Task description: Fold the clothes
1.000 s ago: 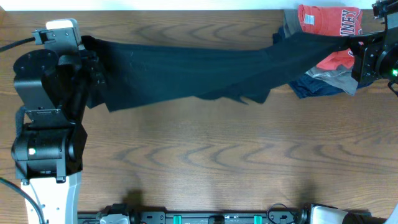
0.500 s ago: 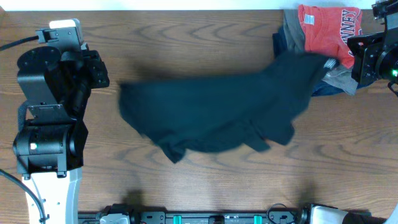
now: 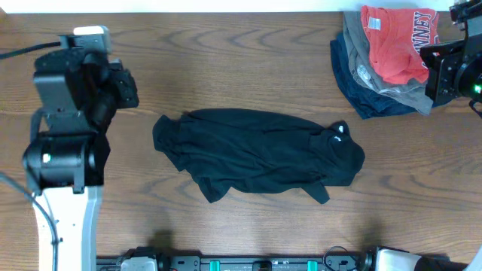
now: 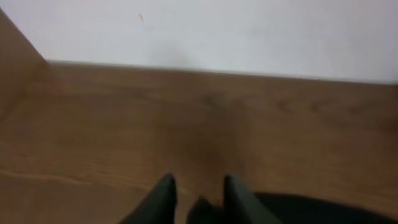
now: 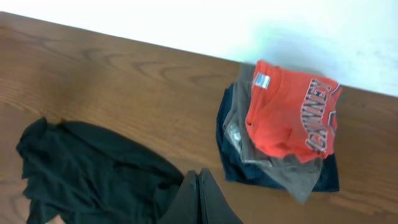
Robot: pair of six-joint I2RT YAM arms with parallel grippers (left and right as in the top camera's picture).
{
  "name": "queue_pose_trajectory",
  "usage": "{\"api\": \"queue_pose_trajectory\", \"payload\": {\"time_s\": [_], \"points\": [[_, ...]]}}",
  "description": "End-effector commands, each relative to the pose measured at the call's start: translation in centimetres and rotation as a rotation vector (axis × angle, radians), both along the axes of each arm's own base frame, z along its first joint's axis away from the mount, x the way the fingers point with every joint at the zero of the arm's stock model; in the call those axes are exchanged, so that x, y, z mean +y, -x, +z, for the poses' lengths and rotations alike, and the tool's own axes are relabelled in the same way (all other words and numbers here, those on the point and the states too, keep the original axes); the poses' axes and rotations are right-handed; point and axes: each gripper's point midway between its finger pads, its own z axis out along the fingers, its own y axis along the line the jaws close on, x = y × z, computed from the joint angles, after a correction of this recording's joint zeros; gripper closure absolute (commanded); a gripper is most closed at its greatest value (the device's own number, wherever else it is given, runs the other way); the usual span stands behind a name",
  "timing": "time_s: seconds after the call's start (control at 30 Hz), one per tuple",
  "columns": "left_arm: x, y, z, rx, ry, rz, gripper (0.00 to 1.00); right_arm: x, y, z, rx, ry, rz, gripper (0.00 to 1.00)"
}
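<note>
The clothes lie as one crumpled black garment in the middle of the table, with a small white mark near the right end. No gripper holds the garment. My left gripper is up and to the left of it. In the left wrist view the left gripper is open, jaws a little apart over bare wood, and a dark edge of the garment shows at the lower right. My right gripper is shut on nothing, up beside the folded pile.
A pile of folded clothes sits at the back right corner: a red shirt with white lettering on grey and navy garments. The same pile shows in the right wrist view. The right arm hangs beside it.
The black garment was stretched in the air between both grippers. It has been let go and has dropped onto the table's middle. The left gripper has opened and drawn slightly right.
</note>
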Motion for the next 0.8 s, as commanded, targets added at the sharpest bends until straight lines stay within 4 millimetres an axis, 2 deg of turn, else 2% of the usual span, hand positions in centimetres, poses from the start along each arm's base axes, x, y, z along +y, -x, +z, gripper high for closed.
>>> {"api": "queue_pose_trajectory", "payload": {"time_s": [0.0,0.03,0.07,0.13,0.2,0.33,0.53,0.63,0.77], "points": [[-1.0,-0.8,-2.4,0.091,0.042,-0.054,0.65,0.3,-0.7,-1.4,0.055,-0.025,0.026,0.98],[-1.2,-0.9,-3.5,0.13,0.051,-0.062,0.62,0.5,-0.8,-2.0,0.079,-0.036,0.035,0.92],[-1.3,-0.9,-4.7,0.179,0.057,-0.064,0.58,0.8,-1.0,-2.7,0.112,-0.043,0.043,0.76],[-1.3,-0.5,-7.1,0.277,0.063,-0.062,0.54,1.1,-1.4,-4.2,0.176,-0.053,0.054,0.51],[-1.5,0.2,-9.7,0.394,0.078,-0.066,0.52,1.7,-1.7,-6.0,0.253,-0.071,0.075,0.38],[-2.6,2.6,-14.6,0.636,0.137,-0.097,0.51,3.7,-2.5,-10.0,0.418,-0.095,0.132,0.27],[-4.2,5.1,-19.0,0.812,0.137,-0.133,0.49,7.2,-3.7,-15.6,0.582,-0.09,0.22,0.13],[-5.3,4.8,-20.4,0.802,0.121,-0.169,0.46,8.7,-4.4,-19.0,0.643,-0.092,0.216,0.12],[-6.6,2.4,-21.7,0.713,0.099,-0.214,0.39,9.4,-5.3,-22.4,0.666,-0.116,0.187,0.13]]}}
